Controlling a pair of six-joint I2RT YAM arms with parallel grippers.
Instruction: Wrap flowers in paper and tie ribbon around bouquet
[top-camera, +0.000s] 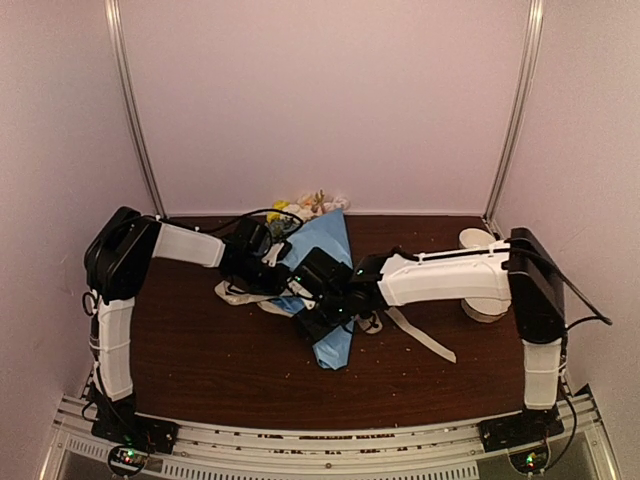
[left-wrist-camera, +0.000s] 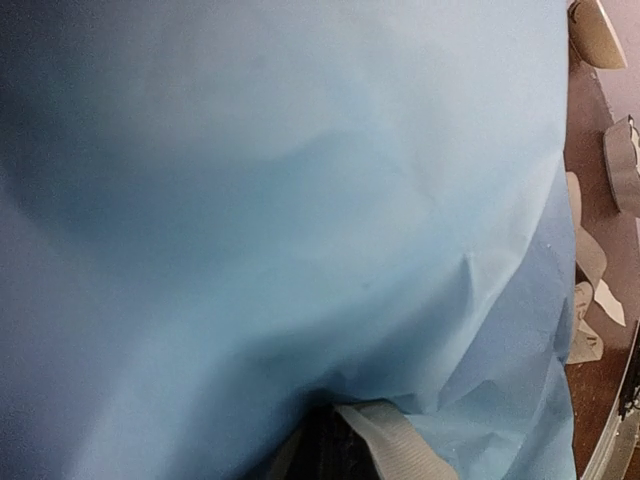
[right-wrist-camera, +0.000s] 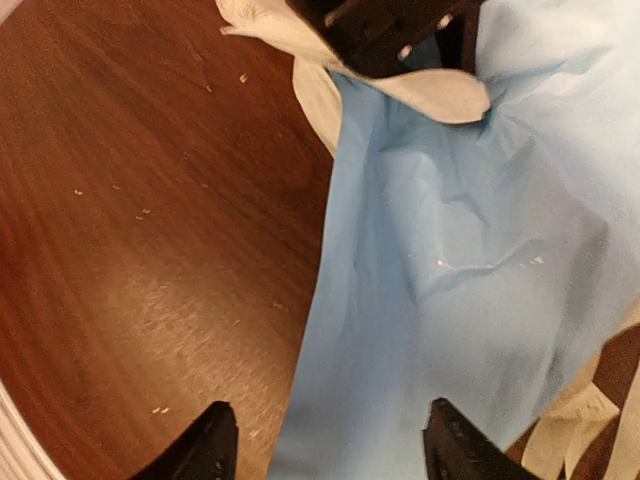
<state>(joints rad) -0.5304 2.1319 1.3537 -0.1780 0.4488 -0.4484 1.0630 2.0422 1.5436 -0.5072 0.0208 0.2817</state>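
Bouquet (top-camera: 322, 240): lay on table (top-camera: 200, 350) under both wrists, blooms (top-camera: 305, 207) toward back. Left gripper (top-camera: 280, 268): clamped shut, hold hidden. Right gripper (right-wrist-camera: 325, 450): parted above paper (right-wrist-camera: 450, 250). Seemed at tying step, ribbon (top-camera: 420, 335) loose alongside. Likely needed ribbon end pinched next.

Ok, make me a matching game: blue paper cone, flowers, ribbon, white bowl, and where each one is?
1 light blue paper cone
2 yellow, pink and white blooms
3 long cream-white ribbon
4 white scalloped bowl

A back right corner
B at the cone's far end
C middle of the dark wooden table
D trailing right of the cone

Pairs: 1-C, 2-B, 3-D, 4-A.
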